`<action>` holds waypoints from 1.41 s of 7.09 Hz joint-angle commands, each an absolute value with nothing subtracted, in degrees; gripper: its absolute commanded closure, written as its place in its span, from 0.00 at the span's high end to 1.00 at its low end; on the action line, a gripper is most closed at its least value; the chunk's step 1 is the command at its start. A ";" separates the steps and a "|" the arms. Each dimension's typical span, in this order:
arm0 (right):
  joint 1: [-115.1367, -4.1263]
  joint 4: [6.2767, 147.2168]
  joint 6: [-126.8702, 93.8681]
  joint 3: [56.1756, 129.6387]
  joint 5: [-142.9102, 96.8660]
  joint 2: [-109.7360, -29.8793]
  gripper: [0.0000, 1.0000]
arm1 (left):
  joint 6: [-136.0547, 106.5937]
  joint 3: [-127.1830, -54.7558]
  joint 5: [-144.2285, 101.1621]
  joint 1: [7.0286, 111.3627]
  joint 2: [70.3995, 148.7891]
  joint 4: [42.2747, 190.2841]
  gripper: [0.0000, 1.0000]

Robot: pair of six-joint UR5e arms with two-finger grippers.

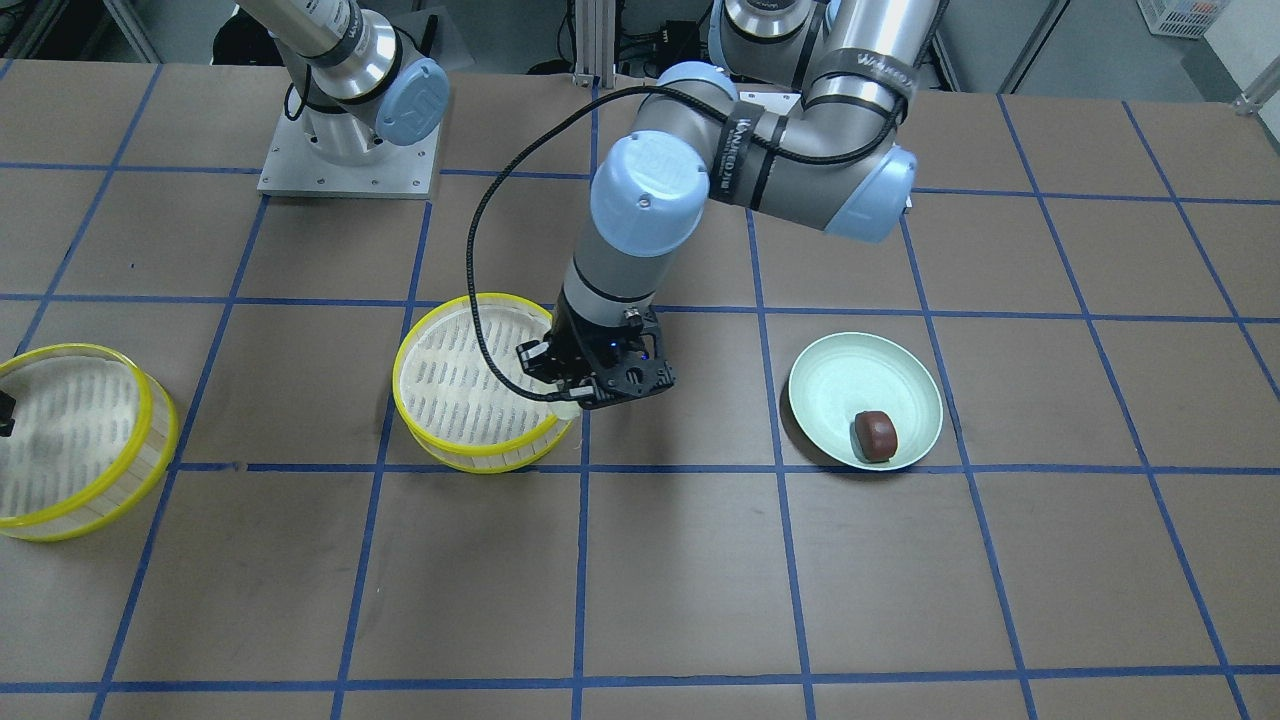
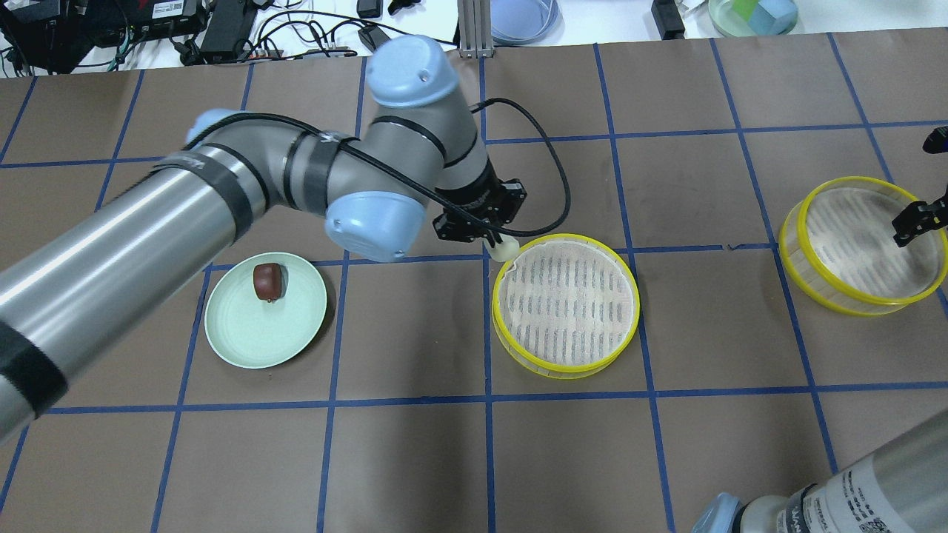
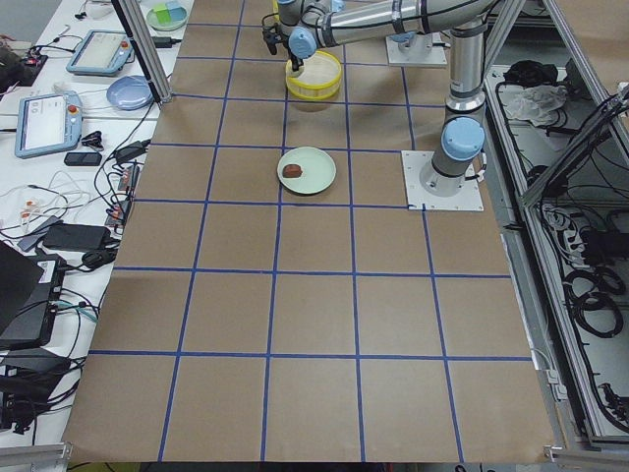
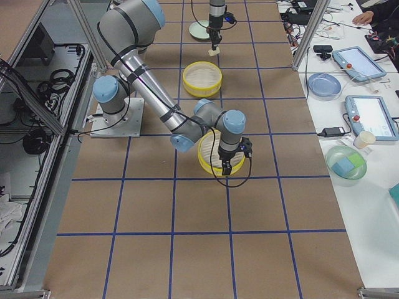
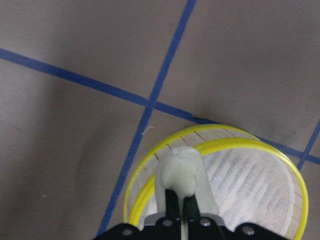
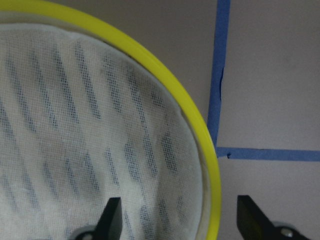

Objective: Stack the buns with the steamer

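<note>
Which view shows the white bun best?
Left wrist: the white bun is large and centred, pinched in the left hand over the steamer rim. Overhead shows a small sliver, front-facing barely an edge under the hand, side views a speck; right wrist none.

Bun (image 2: 267, 281) on plate (image 2: 252, 339), left of steamer (image 2: 566, 303)

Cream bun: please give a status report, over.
Left gripper shut on cream bun, at rim of middle steamer. Right gripper open, astride rim of other steamer. Brown bun on green plate. Nothing blocks the steamer.

Two buns (image 2: 266, 281), two steamers (image 2: 566, 303), one plate (image 2: 259, 333).
</note>
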State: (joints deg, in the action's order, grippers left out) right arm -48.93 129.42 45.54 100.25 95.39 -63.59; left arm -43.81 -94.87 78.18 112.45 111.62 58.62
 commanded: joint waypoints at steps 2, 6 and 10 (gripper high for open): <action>-48.69 130.52 46.14 100.11 93.53 -61.96 0.00 | -49.73 -94.66 78.93 117.32 119.69 51.86 0.76; -49.04 129.55 46.93 99.67 91.59 -63.71 0.00 | -53.79 -94.40 79.88 118.47 115.86 52.03 0.93; -58.24 120.00 42.83 99.67 90.00 -73.10 0.00 | -34.00 -94.48 92.71 108.60 108.48 60.89 0.95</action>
